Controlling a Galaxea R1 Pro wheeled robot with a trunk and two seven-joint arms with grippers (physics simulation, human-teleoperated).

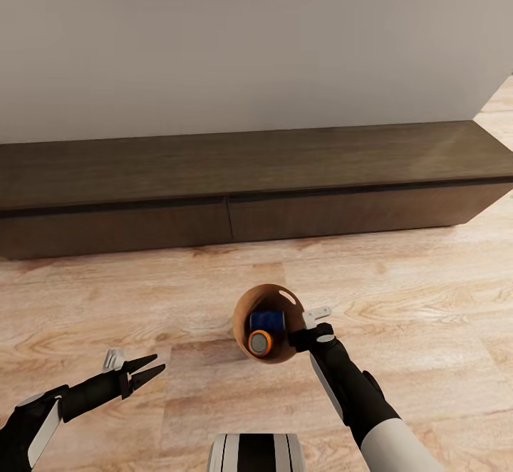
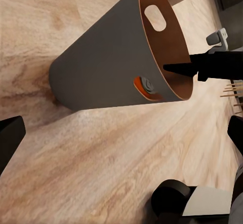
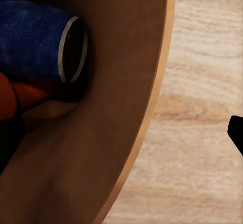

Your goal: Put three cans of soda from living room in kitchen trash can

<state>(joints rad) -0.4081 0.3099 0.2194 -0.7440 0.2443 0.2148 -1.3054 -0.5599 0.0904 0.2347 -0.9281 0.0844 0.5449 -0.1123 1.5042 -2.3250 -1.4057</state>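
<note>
- Head view: the left pincer (image 1: 146,371) hangs low over the pale wood plank floor (image 1: 427,301), its fingers spread and empty, apparently free for another pickup.
- Centre: the round grey, brown-lined trash can (image 1: 246,308) holds a dark blue soda can (image 1: 269,319) and an orange soda can (image 1: 260,342).
- Right: the right pincer (image 1: 308,333) straddles the bin's rim, still open, likely for carrying towards the kitchen.

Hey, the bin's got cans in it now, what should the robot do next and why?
Probably turn away from the low cabinet toward the kitchen: the right tool straddles the trash can rim, still open, with a blue can and an orange can inside.
</note>
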